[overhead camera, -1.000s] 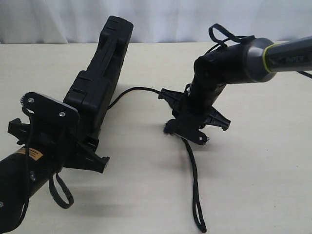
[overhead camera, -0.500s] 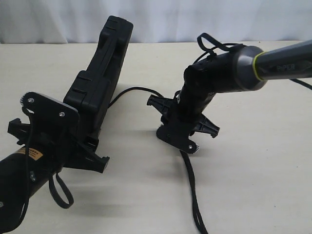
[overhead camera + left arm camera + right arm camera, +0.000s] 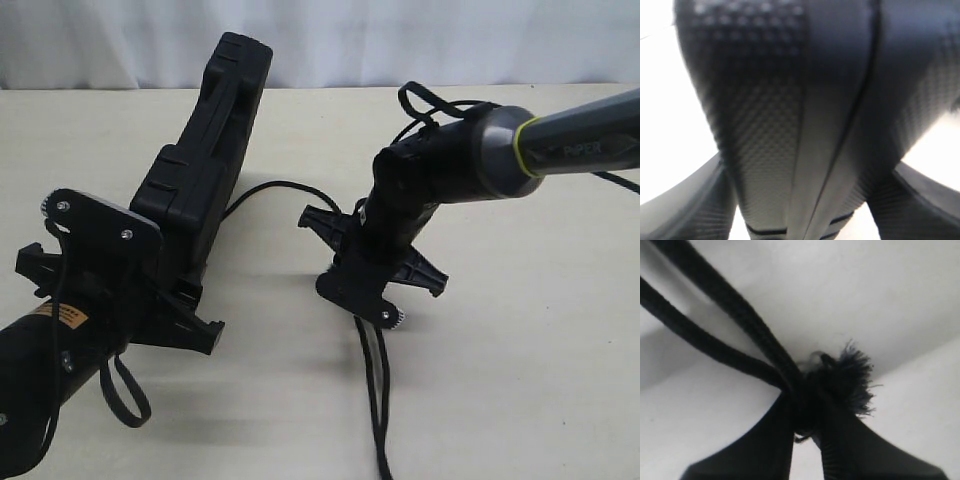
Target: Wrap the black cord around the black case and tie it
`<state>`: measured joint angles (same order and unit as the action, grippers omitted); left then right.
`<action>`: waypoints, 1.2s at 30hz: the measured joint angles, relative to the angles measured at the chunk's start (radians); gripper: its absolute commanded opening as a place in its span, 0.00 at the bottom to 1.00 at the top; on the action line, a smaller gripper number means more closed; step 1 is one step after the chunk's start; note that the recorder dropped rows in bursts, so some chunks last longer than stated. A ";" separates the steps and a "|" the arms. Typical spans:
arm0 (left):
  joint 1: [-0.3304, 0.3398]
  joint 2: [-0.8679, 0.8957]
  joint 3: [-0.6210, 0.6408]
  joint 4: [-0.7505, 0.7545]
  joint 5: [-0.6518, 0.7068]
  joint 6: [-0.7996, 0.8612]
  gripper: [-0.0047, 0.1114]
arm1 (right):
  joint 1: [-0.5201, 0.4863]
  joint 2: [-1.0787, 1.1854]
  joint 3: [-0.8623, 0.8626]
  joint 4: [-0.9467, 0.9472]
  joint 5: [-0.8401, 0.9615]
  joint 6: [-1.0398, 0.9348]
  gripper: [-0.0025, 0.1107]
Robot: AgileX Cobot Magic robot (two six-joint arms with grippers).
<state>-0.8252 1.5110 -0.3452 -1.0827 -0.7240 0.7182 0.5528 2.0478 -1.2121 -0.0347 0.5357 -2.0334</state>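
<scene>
Black case (image 3: 200,170) stands up on one edge at the left of the table (image 3: 520,350), leaning a bit. Its handle-slot end points away toward the white curtain (image 3: 400,40) and its near end sits in the left gripper (image 3: 175,310). Left arm comes in from the lower-left corner. In the left wrist view the ribbed, textured case (image 3: 805,100) fills the frame, and the left gripper (image 3: 807,165) has a jaw pressed on each side of it, so the claw is clamped on the case. The view is slightly soft but shows the fine dotted texture.

Black cord (image 3: 272,183) comes out from beside the case's lower edge and arcs across the bare table toward the middle. It reaches the right gripper (image 3: 358,300), which points down at the tabletop just right of centre, well apart from the case. From there two strands lie side by side on the table and run to the near edge of the exterior view.

In the right wrist view the jaws of the right gripper (image 3: 807,427) are pinched together on the knotted, frayed end of the cord (image 3: 730,315). Two strands lead away from the pinch, with the fray sticking out beside it. That claw is closed and gripping the cord.

Right arm enters from the right edge, upper half. The cord is not around the case.
</scene>
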 measured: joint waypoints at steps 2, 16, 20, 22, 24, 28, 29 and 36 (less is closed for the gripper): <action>0.000 0.000 0.000 0.000 0.000 0.000 0.04 | 0.000 0.000 0.000 0.008 -0.001 0.063 0.06; 0.000 0.000 0.000 0.000 0.000 0.000 0.04 | 0.000 -0.037 -0.082 0.311 0.083 0.167 0.06; 0.000 0.000 0.000 0.000 0.000 0.000 0.04 | -0.017 -0.056 -0.089 0.402 0.129 0.167 0.06; 0.000 0.000 0.000 0.000 0.000 0.000 0.04 | -0.037 -0.061 -0.089 0.471 0.148 0.167 0.06; 0.000 0.000 0.000 0.000 0.000 0.000 0.04 | -0.061 -0.062 -0.089 0.535 0.171 0.167 0.06; 0.000 0.000 0.000 0.000 0.000 0.000 0.04 | -0.101 -0.062 -0.089 0.617 0.187 0.230 0.06; 0.000 0.000 0.000 0.000 0.000 0.000 0.04 | -0.106 -0.062 -0.089 0.617 0.185 0.253 0.06; 0.000 0.000 0.000 0.000 0.000 0.000 0.04 | -0.109 -0.062 -0.089 0.413 0.194 0.526 0.06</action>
<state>-0.8252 1.5110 -0.3452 -1.0827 -0.7240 0.7182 0.4438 1.9854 -1.3013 0.3784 0.7300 -1.5073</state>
